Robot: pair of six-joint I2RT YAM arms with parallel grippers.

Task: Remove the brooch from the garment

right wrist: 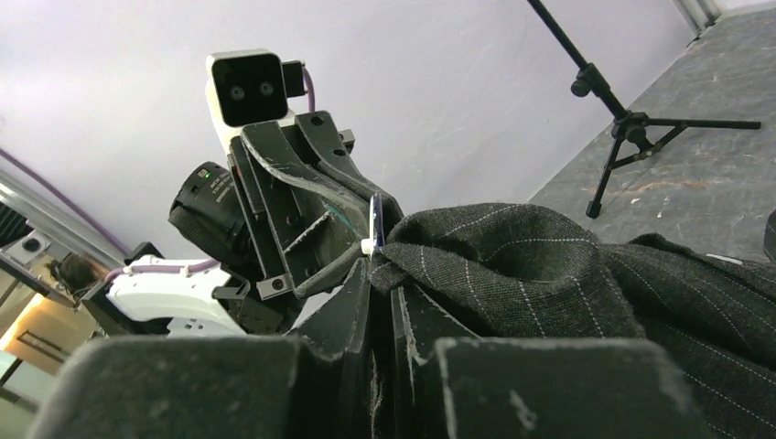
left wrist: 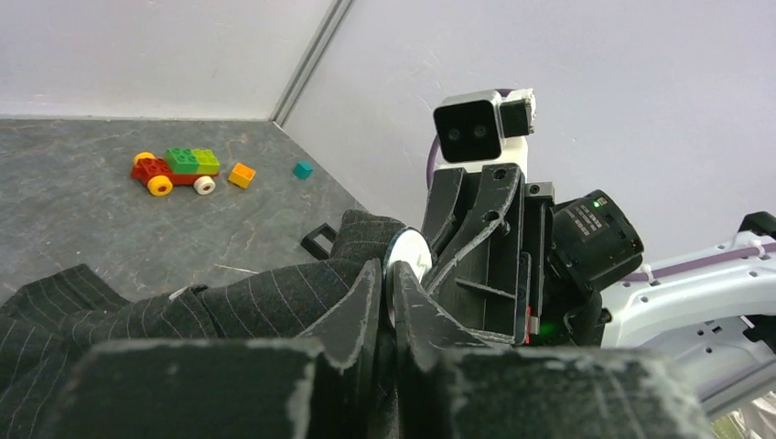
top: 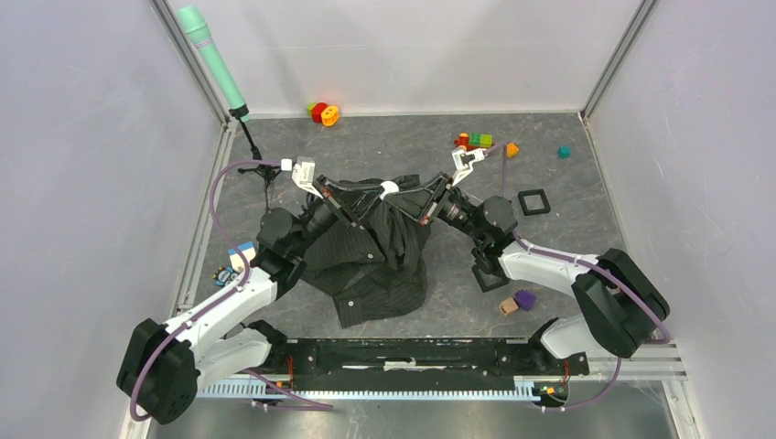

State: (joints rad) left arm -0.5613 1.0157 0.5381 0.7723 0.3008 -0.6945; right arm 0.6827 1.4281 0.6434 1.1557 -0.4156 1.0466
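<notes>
The garment (top: 380, 265), a dark pinstriped shirt, lies in the middle of the table with its top pulled up into a peak between both arms. At that peak sits the brooch (top: 389, 188), a small round disc. It shows a white face in the left wrist view (left wrist: 409, 254) and a thin bluish edge in the right wrist view (right wrist: 373, 222). My left gripper (left wrist: 389, 274) is shut on the brooch's rim. My right gripper (right wrist: 382, 283) is shut on a fold of the garment (right wrist: 549, 265) right beside the brooch. The two grippers face each other tip to tip.
A teal microphone (top: 212, 59) on a black tripod (top: 265, 172) stands at the back left. Brick toys (top: 473, 141), an orange ring (top: 329, 114) and a teal cube (top: 565, 152) lie at the back. A black square frame (top: 533, 201) and a purple block (top: 524, 299) are on the right.
</notes>
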